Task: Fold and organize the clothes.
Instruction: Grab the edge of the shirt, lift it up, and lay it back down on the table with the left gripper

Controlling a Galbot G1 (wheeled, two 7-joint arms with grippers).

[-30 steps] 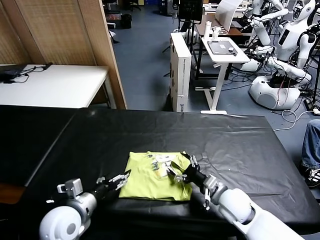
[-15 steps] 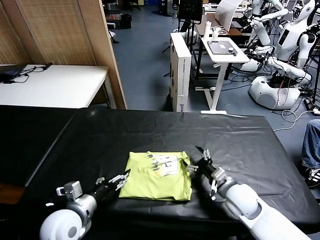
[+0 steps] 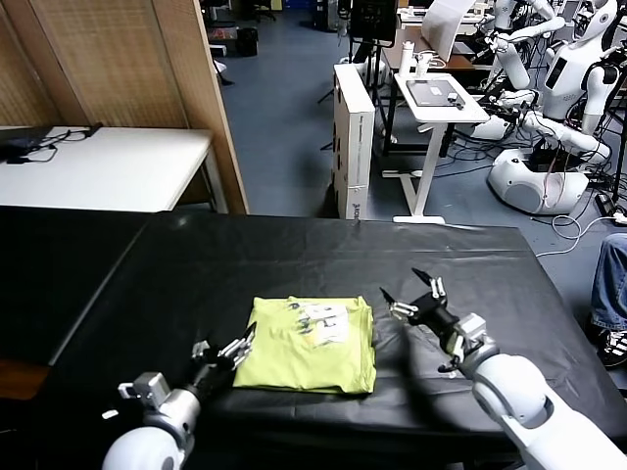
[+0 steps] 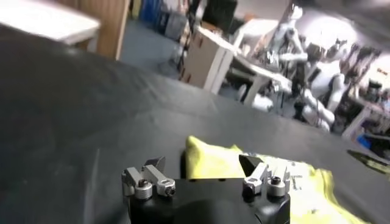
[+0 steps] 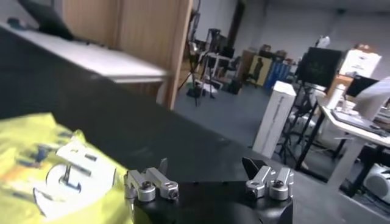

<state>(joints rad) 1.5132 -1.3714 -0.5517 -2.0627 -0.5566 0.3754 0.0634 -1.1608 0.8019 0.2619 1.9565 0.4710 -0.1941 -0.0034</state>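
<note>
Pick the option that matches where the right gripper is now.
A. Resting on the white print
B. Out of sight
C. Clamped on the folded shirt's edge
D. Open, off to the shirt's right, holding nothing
D: the right gripper stands open over bare black table, apart from the folded lime T-shirt, with nothing between its fingers.

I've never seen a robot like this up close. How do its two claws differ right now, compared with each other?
The left gripper sits at the near-left corner of the folded lime T-shirt, low over the black table; the right gripper is off to the shirt's right, clear of it. The left gripper points toward the shirt; the right gripper points past it, over bare tabletop. Shared: both are open and hold nothing.
</note>
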